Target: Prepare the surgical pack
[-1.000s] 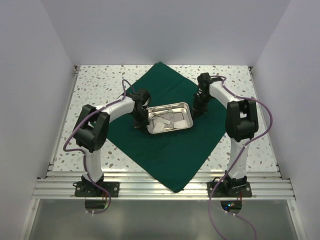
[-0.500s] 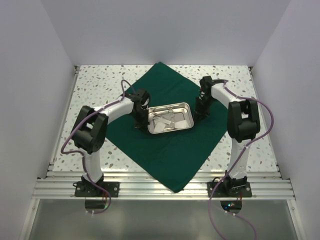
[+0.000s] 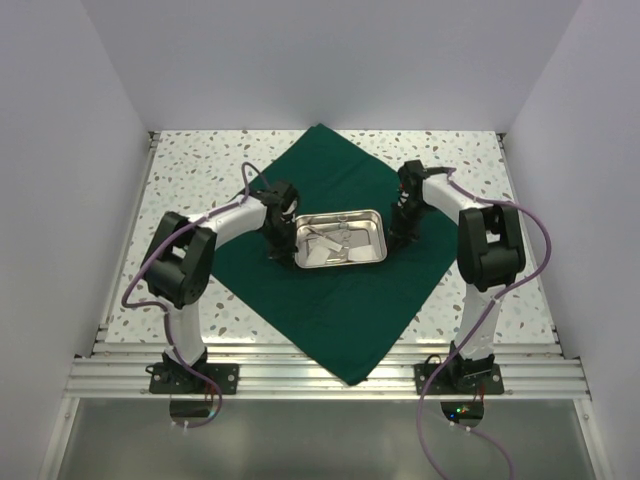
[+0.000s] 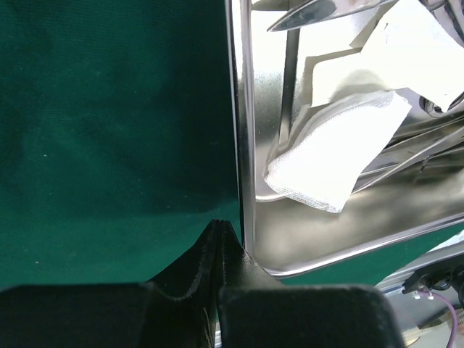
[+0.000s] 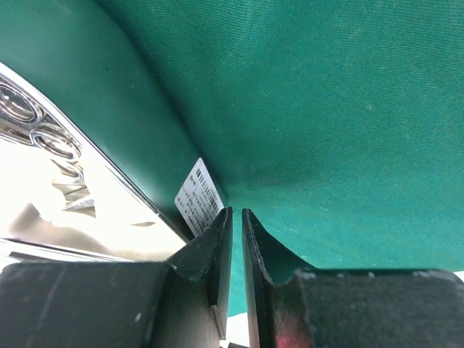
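The surgical pack lies unfolded: its dark green drape (image 3: pixel 340 300) is spread flat as a diamond on the table. A steel tray (image 3: pixel 375 258) with instruments (image 4: pixel 428 145) and white pads (image 4: pixel 341 156) sits on its middle. My left gripper (image 3: pixel 283 240) (image 4: pixel 220 226) is shut and empty, its tip beside the tray's left rim (image 4: pixel 239 130). My right gripper (image 3: pixel 398 232) (image 5: pixel 237 212) hangs low over the drape (image 5: pixel 341 109) at the tray's right end, next to a white label (image 5: pixel 197 196) on the tray wall. Its jaws stand a narrow slit apart with nothing between them.
The speckled table (image 3: pixel 190 170) shows around the drape, shut in by white walls left, right and behind. An aluminium rail (image 3: pixel 320 375) runs along the near edge, where the drape's front corner hangs over it. Purple cables (image 3: pixel 535 235) loop off both arms.
The tray's right end has swung toward the near side, so the tray now lies level across the drape. My right gripper came nearer with it. The left gripper barely shifted.
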Robot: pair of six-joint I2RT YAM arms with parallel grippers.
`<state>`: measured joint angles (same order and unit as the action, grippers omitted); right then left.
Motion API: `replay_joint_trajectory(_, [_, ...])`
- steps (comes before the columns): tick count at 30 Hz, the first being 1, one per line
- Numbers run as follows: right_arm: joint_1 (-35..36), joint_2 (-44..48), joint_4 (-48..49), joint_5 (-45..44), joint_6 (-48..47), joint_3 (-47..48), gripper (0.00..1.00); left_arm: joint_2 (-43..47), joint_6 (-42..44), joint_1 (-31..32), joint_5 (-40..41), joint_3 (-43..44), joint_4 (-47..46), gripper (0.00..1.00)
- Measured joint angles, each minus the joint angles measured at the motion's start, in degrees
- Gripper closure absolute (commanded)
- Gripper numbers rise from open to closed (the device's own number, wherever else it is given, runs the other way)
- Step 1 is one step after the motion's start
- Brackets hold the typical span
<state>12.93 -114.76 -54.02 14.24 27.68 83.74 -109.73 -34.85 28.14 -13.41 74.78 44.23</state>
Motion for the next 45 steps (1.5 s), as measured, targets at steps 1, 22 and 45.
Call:
replay_joint_trajectory(1, [0.0,0.0,0.0,0.0,0.0,0.0,0.84,0.1,0.0,0.0,0.0,-0.1,0.0,0.99])
replay_joint_trajectory(22, [0.2,-0.8,-0.4,-1.3,-0.1,3.0,0.71,1.6,0.2,-0.1,0.9,-1.6,0.9,0.63])
replay_joint_trajectory(45, [2.7,34.7,-16.6,-5.8,1.4,-14.3,0.01,24.6,-1.1,-3.3,4.5,-7.9,4.5,0.4])
